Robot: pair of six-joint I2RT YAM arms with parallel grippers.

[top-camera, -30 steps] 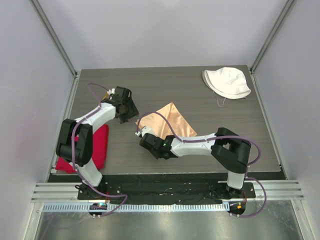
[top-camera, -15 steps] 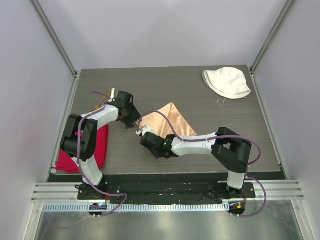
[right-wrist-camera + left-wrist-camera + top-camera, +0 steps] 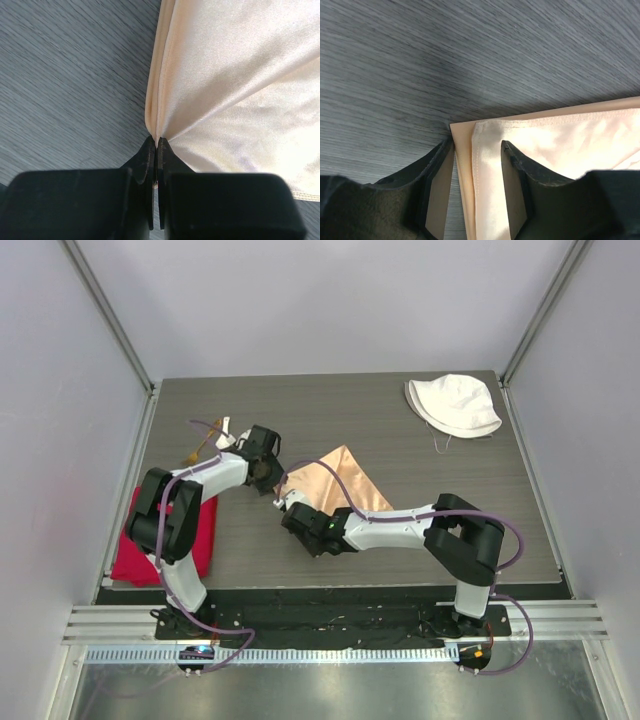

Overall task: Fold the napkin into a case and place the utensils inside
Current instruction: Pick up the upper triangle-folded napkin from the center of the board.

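At the far left, a red cloth [image 3: 128, 565] lies flat on the surface [image 3: 330, 410], partly under your left arm. Just behind that arm are two small things. I think the white one is the spoon [image 3: 226, 427] and the thin gold one is the fork [image 3: 200, 447], but they are tiny from above and hard to make out. Both sit well apart from the napkin [image 3: 340, 480].

Next comes your left claw [image 3: 477, 144]. It is low on the surface, right at the left corner of the napkin. Its jaws are apart, one on each side of that corner, and they are not squeezing it. In the wrist view you can see two layers of peach cloth there, one lying on the other.

The napkin lies near the middle of the surface, folded over into a pointed shape, not a narrow case.

Your right claw [image 3: 156, 142] is at the near left edge of the napkin, just beside the left claw. Its jaws are clenched tight on the folded edge, and the cloth bunches a little where they pinch it.

At the far right, in the back corner, rests a white hat [image 3: 452, 405], well away from everything else.
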